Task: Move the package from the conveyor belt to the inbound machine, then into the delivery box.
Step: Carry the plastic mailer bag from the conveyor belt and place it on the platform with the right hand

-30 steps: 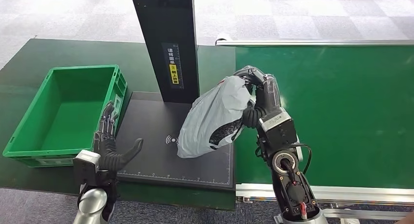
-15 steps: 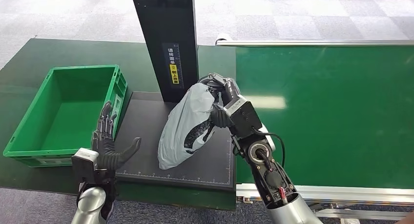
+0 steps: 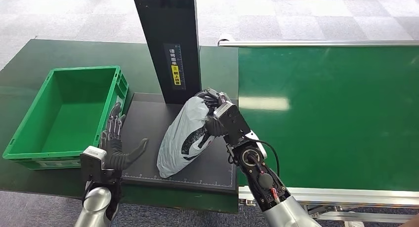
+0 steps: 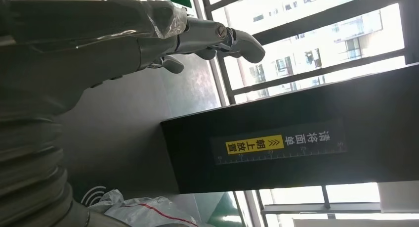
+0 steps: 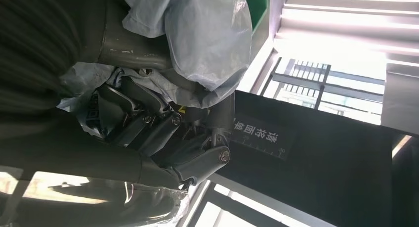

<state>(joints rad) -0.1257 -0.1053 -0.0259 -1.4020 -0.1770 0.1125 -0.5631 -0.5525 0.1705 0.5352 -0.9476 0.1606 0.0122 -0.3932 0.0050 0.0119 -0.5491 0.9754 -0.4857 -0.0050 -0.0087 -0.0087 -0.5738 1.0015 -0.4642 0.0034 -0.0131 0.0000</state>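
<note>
Grey plastic package (image 3: pixel 185 135) is gripped by the right hand (image 3: pixel 213 113) over the inbound machine's black pad (image 3: pixel 148 123), beside its column (image 3: pixel 168 44); the left hand (image 3: pixel 114 143) is spread open near the green box (image 3: pixel 29 133).

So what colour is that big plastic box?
Green; the open plastic crate shows best in the head view.

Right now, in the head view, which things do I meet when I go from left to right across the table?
Green crate → left hand → package on the black scanner pad → right hand holding the package → conveyor belt.
</note>
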